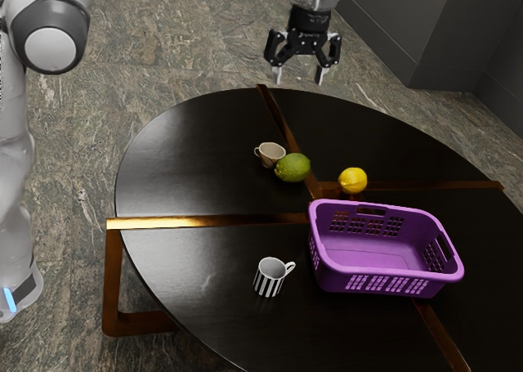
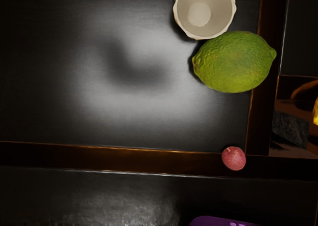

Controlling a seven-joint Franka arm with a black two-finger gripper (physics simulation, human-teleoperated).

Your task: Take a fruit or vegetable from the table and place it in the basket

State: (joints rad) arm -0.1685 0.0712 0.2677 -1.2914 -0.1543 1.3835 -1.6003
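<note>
Gripper [image 1: 298,75] open, fingers wide apart, nothing in grip; held in air, seen against the floor [image 1: 188,53] just past the far edge of the round, dark tabletop [image 1: 188,168] in ext. view, tips pointing down. Produce, 3 pcs, all on table, outside basket. Item 1: green lime [image 1: 292,168], lying on its side, between tabletop centre and far edge, partly over a wooden strip [image 1: 278,118]; immed. beside the pale cup [image 1: 270,154], contact can't be confirmed. Cup upright, handle toward ext. view's left edge of table. Item 2: yellow lemon [image 1: 353,181], approx. mid-table, just off the basket's far long edge, toward ext. view's right from lime. Item 3: small round reddish fruit or veg. [image 2: 234,158], type n/k, at the corner where the wooden strips meet, apart from lime. Purple basket [image 1: 392,272] upright, w/ perforated walls, between table centre and near edge, toward ext. view's right. B/W striped mug [image 1: 269,277] upright, near the table's near edge, off the basket's short edge on ext. view's left, handle toward basket.
</note>
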